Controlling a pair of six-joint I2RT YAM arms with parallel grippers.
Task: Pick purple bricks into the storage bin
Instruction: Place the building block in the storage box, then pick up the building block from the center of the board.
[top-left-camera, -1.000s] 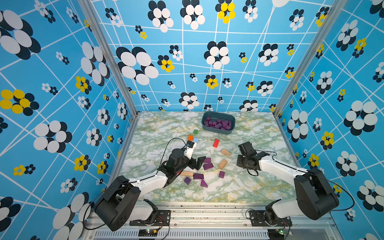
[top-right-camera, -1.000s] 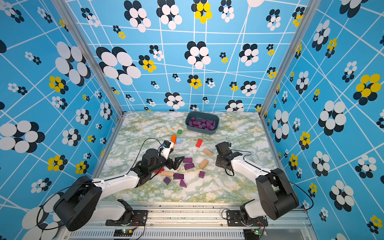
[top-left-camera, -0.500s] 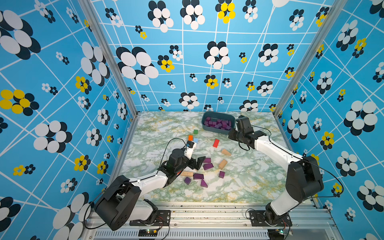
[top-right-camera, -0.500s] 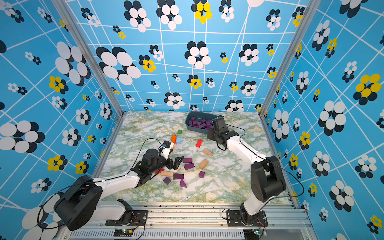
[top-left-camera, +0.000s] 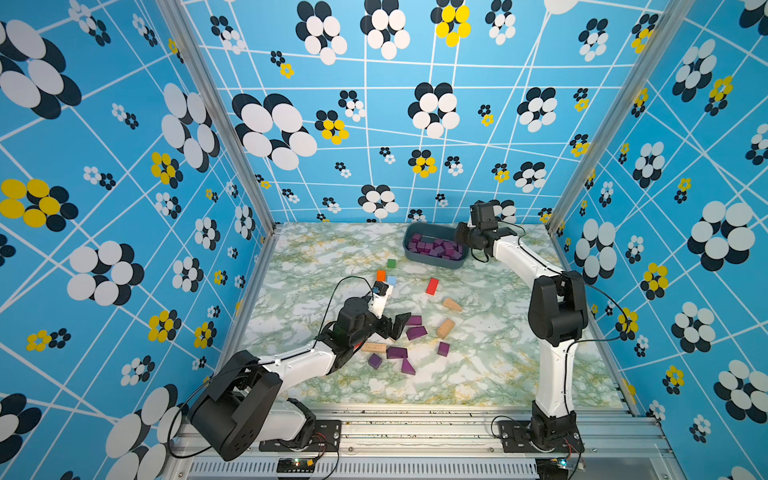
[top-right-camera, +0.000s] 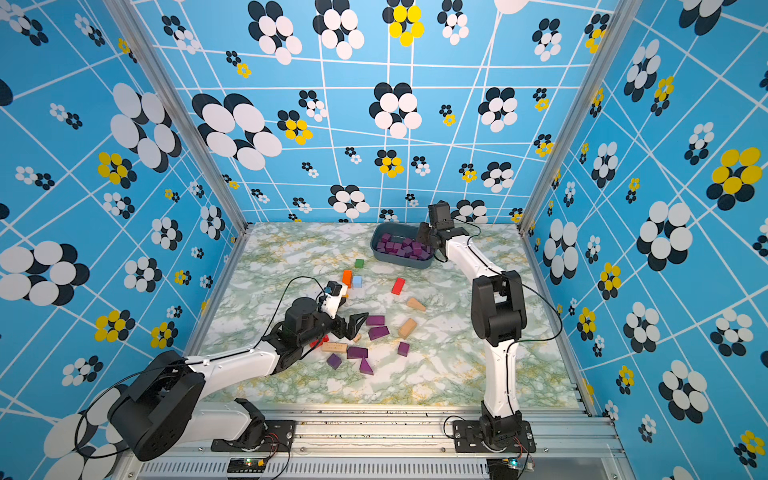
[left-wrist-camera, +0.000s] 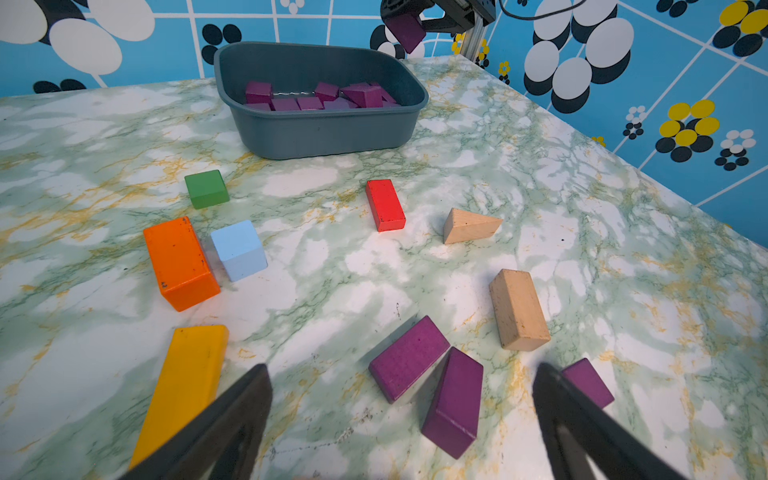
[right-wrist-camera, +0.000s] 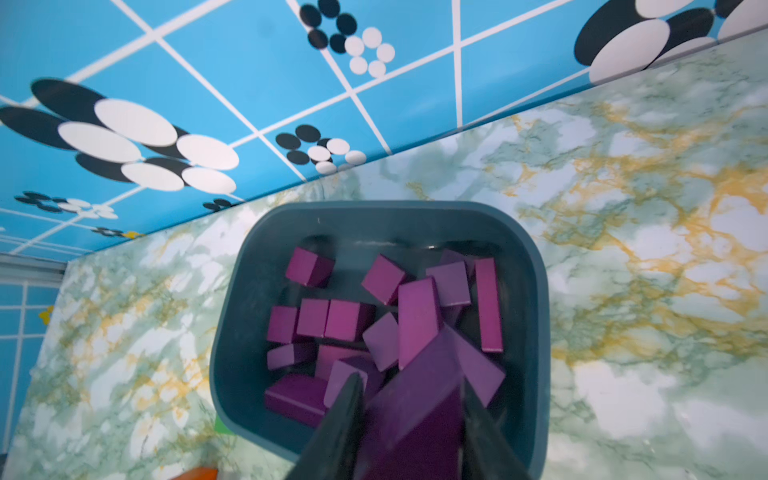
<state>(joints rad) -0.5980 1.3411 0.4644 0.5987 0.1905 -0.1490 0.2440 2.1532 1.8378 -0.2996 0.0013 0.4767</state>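
Note:
The storage bin stands at the back of the table and holds several purple bricks. My right gripper hangs over its right end. Its fingers are opening around a blurred purple brick. Several loose purple bricks lie in the front middle. My left gripper sits low just left of them, open and holding nothing. Two purple bars lie ahead between its fingers.
Scattered between the arms and the bin are a green cube, an orange block, a light blue cube, a red bar, tan blocks and a yellow bar. Patterned walls close three sides.
My right arm has swung from the table's middle back to the bin, carrying a purple brick. The left arm has stayed in place, open.

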